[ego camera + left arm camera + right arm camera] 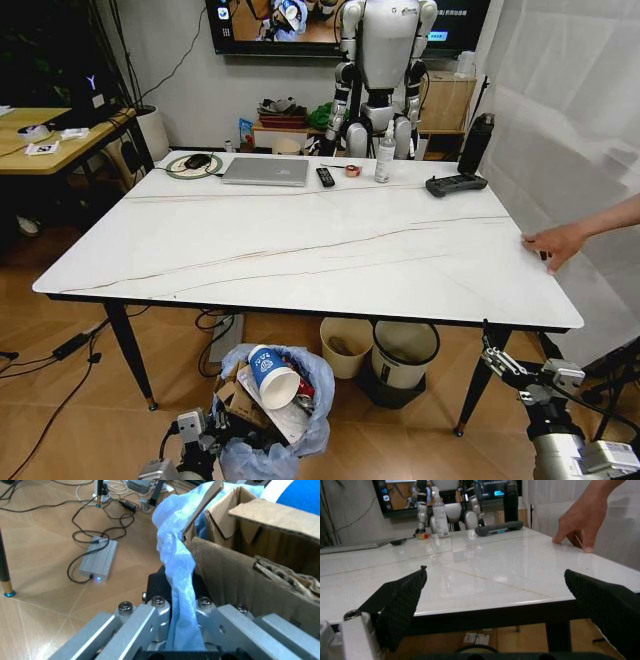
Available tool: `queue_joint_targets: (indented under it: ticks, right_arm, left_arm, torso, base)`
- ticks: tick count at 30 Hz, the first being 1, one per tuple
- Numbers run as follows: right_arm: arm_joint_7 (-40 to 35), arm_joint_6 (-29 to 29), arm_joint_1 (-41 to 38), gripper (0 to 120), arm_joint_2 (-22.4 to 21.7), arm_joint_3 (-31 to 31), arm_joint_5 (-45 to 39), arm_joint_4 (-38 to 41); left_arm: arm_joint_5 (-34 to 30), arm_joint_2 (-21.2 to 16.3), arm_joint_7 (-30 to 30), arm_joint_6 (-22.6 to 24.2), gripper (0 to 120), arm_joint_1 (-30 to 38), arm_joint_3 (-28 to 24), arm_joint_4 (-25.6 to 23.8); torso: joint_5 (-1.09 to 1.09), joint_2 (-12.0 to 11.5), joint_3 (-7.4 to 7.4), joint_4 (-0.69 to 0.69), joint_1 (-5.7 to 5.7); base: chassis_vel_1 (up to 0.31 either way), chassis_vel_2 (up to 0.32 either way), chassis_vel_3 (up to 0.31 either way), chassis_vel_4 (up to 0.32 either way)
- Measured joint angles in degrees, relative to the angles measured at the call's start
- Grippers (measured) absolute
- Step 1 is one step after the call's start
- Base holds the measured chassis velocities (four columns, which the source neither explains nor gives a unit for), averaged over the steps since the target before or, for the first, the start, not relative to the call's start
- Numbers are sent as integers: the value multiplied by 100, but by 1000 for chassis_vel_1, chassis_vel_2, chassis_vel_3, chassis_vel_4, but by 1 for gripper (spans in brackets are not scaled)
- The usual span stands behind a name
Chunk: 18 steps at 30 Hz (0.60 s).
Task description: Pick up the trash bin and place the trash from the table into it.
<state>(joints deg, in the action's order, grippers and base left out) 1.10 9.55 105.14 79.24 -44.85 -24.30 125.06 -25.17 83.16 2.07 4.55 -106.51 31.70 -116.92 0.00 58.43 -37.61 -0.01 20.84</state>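
Our left claw is clamped on the blue bag rim of the trash bin, which we hold low in front of the worktop with the cardboard and paper cup already inside. Our right claw hangs with fingers apart just below the worktop's near right edge. With the near surface bare, we judge collecting done, so next the bin must be lowered steadily without tipping.
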Motion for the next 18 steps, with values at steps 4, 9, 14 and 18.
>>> queue_joint_targets:
  ticks: [4,9,14,18]
  right_arm:
    - [0,0,0,100,0,0,0,0]
    - [0,0,0,100,0,0,0,0]
    - [0,0,0,100,0,0,0,0]
    - [0,0,0,100,0,0,0,0]
  left_arm:
    - [6,0,-1,-11,0,3,1,34]
    - [5,0,-1,-59,0,27,-25,67]
    - [18,-12,-1,-98,0,37,-39,95]
    - [59,-39,-1,-106,0,39,-38,107]
  torso:
    - [0,-133,77,0,-57]
    - [-1,-268,153,0,-116]
    - [0,-392,224,0,-170]
    - [0,-514,292,0,-223]
  base:
    - [0,0,0,0]
    - [0,0,0,0]
    - [0,0,0,0]
    - [0,0,0,0]
